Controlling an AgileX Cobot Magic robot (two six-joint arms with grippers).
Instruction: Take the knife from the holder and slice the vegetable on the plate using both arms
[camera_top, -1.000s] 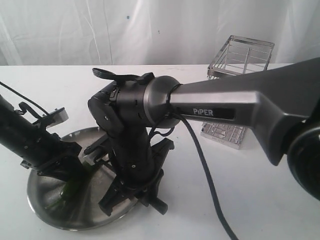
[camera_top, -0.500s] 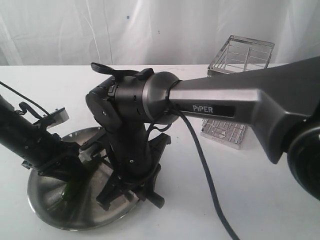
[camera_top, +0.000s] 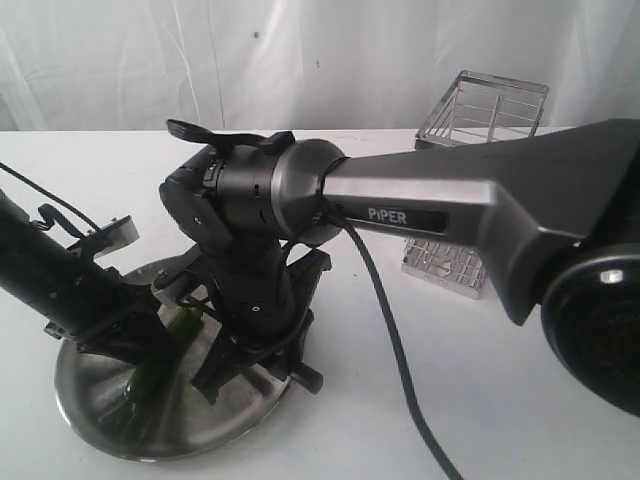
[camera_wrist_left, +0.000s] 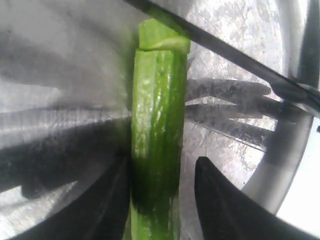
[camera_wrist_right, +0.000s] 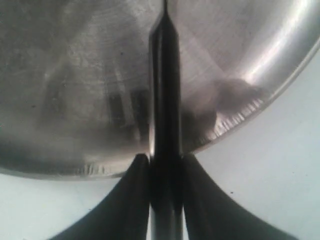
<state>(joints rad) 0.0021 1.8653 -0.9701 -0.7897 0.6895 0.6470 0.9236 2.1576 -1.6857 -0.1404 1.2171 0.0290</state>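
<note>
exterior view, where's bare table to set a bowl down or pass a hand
Free: the table at the near edge right of the cable, and the back strip between the plate and the curtain, left of the wire holder. Crowded: the plate, where the left gripper, the right gripper, the knife and the green chili meet.

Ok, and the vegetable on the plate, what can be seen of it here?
The vegetable is a slender, glossy green pepper with lengthwise ridges, lying flat on the steel plate. A cut crosses it near its far end, leaving a short piece butted against the rest. The knife crosses that end piece. The jaws of the left gripper straddle the long part, with a gap on one side.
</note>
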